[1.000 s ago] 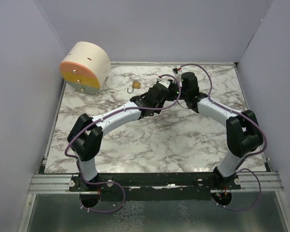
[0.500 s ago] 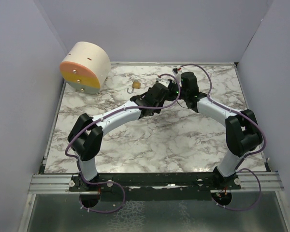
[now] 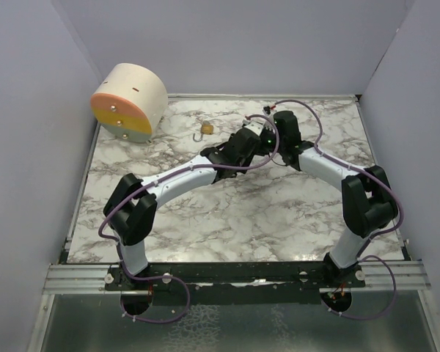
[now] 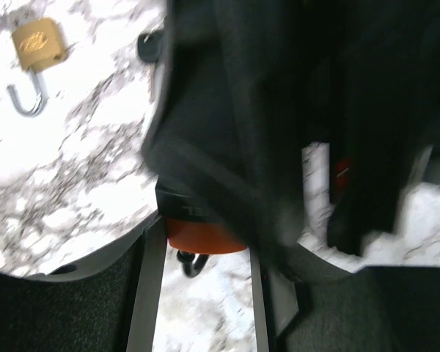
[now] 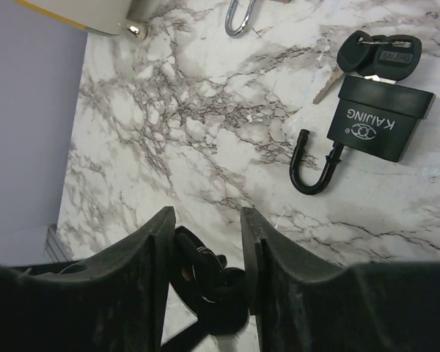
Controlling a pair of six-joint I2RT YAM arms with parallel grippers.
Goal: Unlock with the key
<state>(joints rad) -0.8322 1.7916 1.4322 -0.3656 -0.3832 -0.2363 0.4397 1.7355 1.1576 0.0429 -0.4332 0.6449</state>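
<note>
Left gripper [image 4: 203, 246] clamped on orange lock [image 4: 205, 235] at rear-centre of worktop [image 3: 205, 213], shackle pointing back toward wrist. Right gripper [image 5: 205, 220] faces it, jaws parted astride black key [image 5: 205, 282] lying dead ahead. Pinch on key: cannot tell.

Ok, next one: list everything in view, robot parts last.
brass padlock: one, gold, shackle open, far middle of table.
black padlock: one, shackle open, on table.
black keys: small bunch, against the black padlock.
orange padlock: one, orange and black, in left claw.
held keys: black, between right claw fingers.
drum: one, cream, orange-yellow face, far left corner.
table: one, white marble.
left claw: black, shut on orange padlock.
right claw: black, grip unclear.
</note>
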